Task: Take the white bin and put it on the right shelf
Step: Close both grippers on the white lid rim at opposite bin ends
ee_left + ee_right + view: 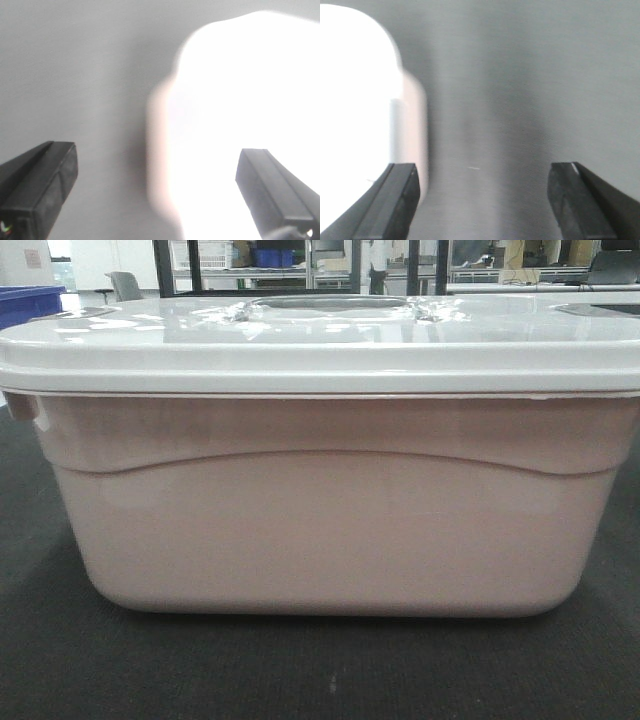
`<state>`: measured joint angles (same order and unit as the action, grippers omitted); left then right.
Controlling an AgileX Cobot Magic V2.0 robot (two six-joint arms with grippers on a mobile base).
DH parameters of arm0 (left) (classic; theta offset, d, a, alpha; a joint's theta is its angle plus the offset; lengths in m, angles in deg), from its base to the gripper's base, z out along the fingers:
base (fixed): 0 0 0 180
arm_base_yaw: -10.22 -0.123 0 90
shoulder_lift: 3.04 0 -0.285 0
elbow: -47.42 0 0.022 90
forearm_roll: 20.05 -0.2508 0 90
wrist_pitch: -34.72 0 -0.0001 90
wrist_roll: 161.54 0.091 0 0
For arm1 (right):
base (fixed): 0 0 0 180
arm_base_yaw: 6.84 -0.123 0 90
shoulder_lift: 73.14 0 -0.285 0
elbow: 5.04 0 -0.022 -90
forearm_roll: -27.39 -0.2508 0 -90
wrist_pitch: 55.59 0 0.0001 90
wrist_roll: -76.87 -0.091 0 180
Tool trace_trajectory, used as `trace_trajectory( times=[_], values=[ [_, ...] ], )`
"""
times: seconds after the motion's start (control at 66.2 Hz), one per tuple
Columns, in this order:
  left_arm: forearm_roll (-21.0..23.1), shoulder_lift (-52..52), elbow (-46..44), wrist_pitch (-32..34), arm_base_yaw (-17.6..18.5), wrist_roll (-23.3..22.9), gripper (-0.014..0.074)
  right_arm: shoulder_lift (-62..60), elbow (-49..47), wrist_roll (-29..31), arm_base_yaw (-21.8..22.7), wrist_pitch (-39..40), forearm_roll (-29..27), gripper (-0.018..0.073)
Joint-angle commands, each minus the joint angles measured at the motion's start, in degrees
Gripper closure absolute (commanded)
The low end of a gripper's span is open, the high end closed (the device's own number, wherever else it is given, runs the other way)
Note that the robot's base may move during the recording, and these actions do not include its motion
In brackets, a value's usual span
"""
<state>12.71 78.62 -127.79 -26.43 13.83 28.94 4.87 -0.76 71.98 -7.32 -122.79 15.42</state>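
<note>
The left jaws are standing spread wide in the left wrist view, closing on nothing. A blown-out white mass with a pinkish edge, judged to be a rounded corner of the white bin (240, 100), is filling the right of this view. Plain grey bench (75, 75) is lying to its left. The arm appears to be hovering beside the bin's left end, pointing down at the bench. Contact with the bin is not showing.

The right jaws are likewise standing spread and empty in the right wrist view. The same white mass (355, 100) is lying at the left, so this arm is probably mirroring the other at the bin's right end. This bracketing suits a two-arm lift, since the tub looks too broad for one pair of jaws.

In the front view the lidded bin (320, 520) is sitting level on the dark bench (320, 670), near the camera and filling the frame. A blue bin (25, 305) is showing at far left. Neither arm is appearing here. The right shelf is not showing in any view.
</note>
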Motion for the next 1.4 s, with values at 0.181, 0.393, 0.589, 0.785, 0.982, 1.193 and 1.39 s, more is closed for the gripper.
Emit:
trace_trajectory(
  times=[0.181, 0.393, 0.589, 0.785, 0.982, 1.193, 1.39],
  values=[
    [18.9, 6.8, -1.8, -2.3, -2.3, 12.5, 0.0054, 6.8, -1.9, 14.4, 3.4, 3.3, -22.9, -0.0062],
    [31.0, 10.1, -1.5, -10.3, -10.4, 20.8, 0.0054, 11.6, -1.9, 28.4, 14.8, -6.9, -43.8, -0.0062],
    [37.3, 11.4, 3.9, -14.2, -13.6, 27.2, 0.0054, 12.7, 1.4, 32.1, 18.2, -9.2, -45.7, -0.0062],
    [43.0, 11.5, 9.6, -14.2, -13.5, 32.6, 0.0054, 12.7, 7.1, 36.5, 18.1, -9.2, -50.0, -0.0062],
    [42.6, 12.0, 11.1, -11.9, -10.8, 33.6, 0.0054, 12.7, 12.6, 40.9, 18.1, -9.3, -54.4, -0.0062],
    [42.3, 13.3, 11.1, -12.1, -7.1, 33.6, 0.0054, 12.6, 15.8, 42.3, 17.7, -9.3, -55.0, -0.0062],
    [40.8, 13.5, 11.1, -12.6, -7.0, 33.6, 0.0054, 12.6, 16.3, 43.0, 14.3, -9.3, -55.2, -0.0062]
  ],
)
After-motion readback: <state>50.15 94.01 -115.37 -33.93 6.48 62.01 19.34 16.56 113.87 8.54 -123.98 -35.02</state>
